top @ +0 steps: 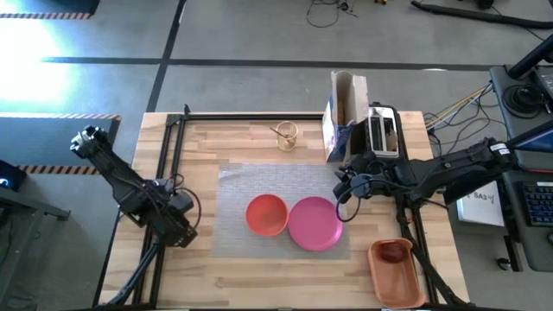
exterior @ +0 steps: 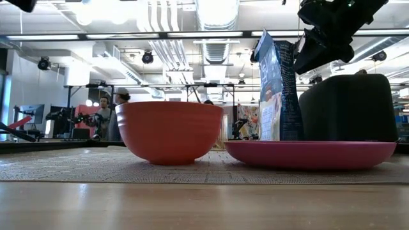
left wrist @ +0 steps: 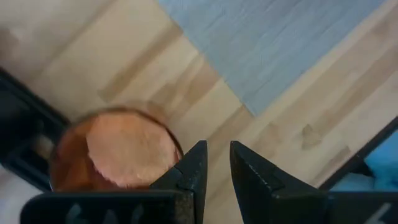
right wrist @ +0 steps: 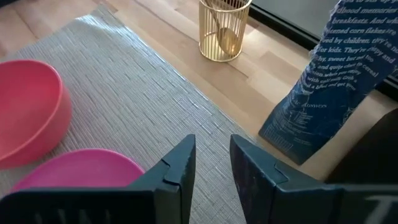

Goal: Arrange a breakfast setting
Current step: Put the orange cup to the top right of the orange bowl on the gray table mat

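- High view: I see the right gripper (top: 344,183) above the far right corner of the grey placemat (top: 233,186), just in front of the toaster (top: 384,131) and the cereal box (top: 346,117). The pink plate (top: 314,223) lies near and slightly left of that gripper, touching the orange bowl (top: 267,214) further left; both rest on the placemat. The gold wire holder (top: 286,135) stands beyond the mat, well left of the gripper. The orange tray (top: 397,272) sits well in front of it at the near right table corner, with a dark red item inside.
- High view: the left gripper (top: 183,226) is over bare wood just off the placemat's left edge.
- Low view: the bowl (exterior: 169,131) and plate (exterior: 310,153) stand side by side on the mat; the right arm hangs above the plate, near the box (exterior: 279,86).
- Left wrist view: the left fingers (left wrist: 193,171) stand a narrow gap apart, holding nothing. An orange cup (left wrist: 115,152) sits on the wood immediately beside them.
- Right wrist view: the right fingers (right wrist: 180,165) are slightly parted and empty. The plate (right wrist: 81,168) and bowl (right wrist: 28,106) lie beside them; the gold spoon (right wrist: 225,38) stands in the holder (right wrist: 222,30) ahead.
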